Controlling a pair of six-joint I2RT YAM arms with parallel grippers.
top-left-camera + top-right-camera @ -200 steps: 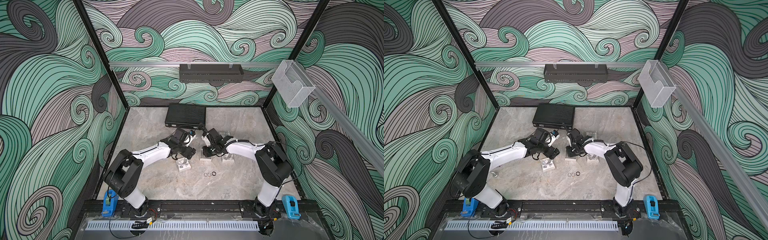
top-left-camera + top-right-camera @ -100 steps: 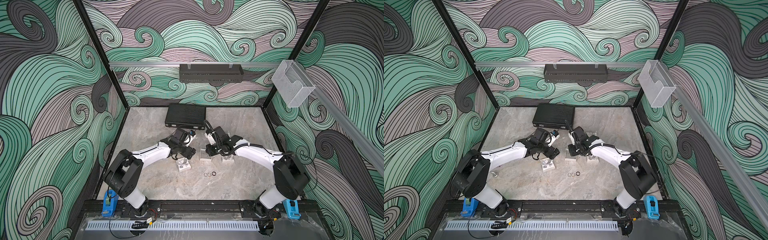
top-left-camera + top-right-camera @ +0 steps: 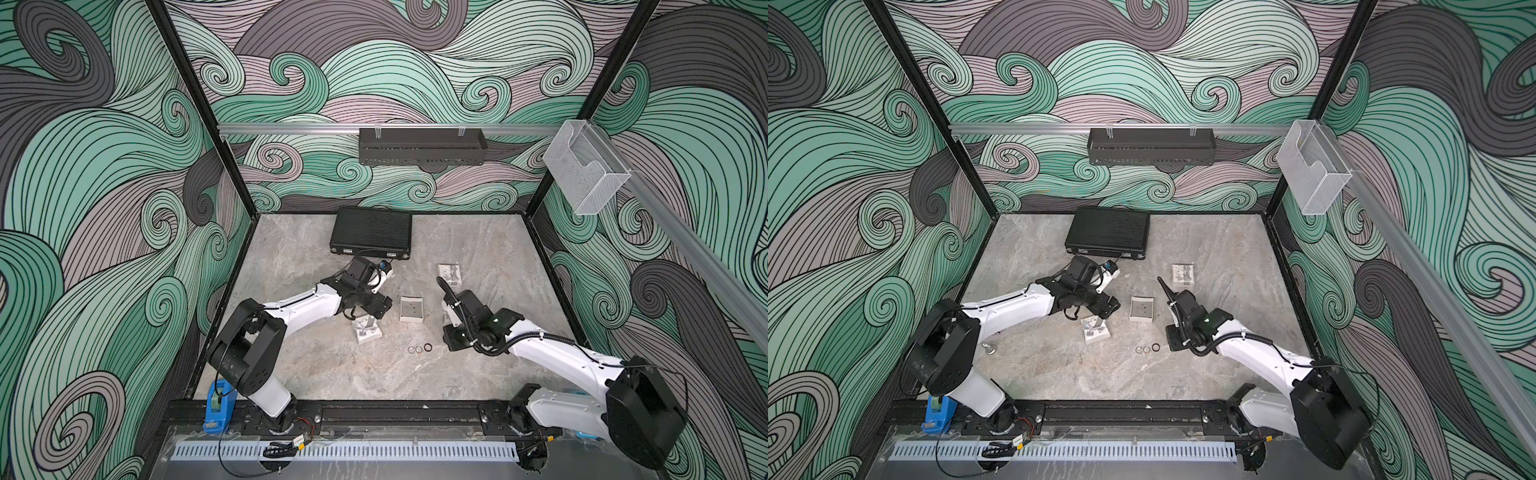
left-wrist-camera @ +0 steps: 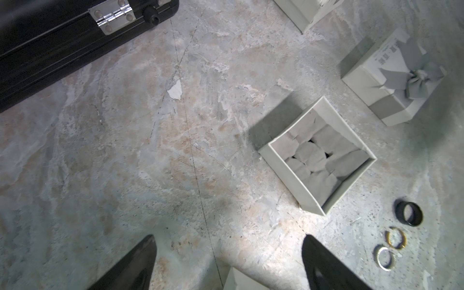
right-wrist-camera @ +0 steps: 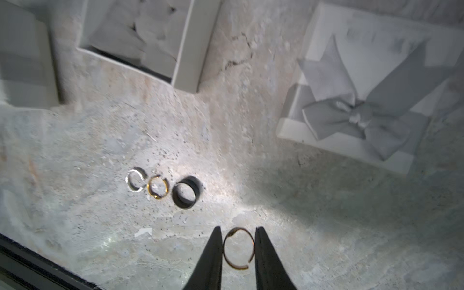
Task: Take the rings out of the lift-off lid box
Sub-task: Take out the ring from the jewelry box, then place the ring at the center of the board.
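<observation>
Currently, one thin ring stands between the fingers of the right gripper. The jaws are narrow and clamp the band on both sides. Whether the ring touches the table cannot be determined. Three rings lie flat in a row ahead of the fingertips, apart from them: one silver, one gold and one black, with the black nearest the gripper. The open box lies beyond the row. The left gripper is spread wide, holds nothing, and hangs over a bowed box. Compared with one second ago, the right gripper has withdrawn from over the box to a position beside the row. This leaves the box uncovered in both top views. The left gripper and the row are unchanged.
</observation>
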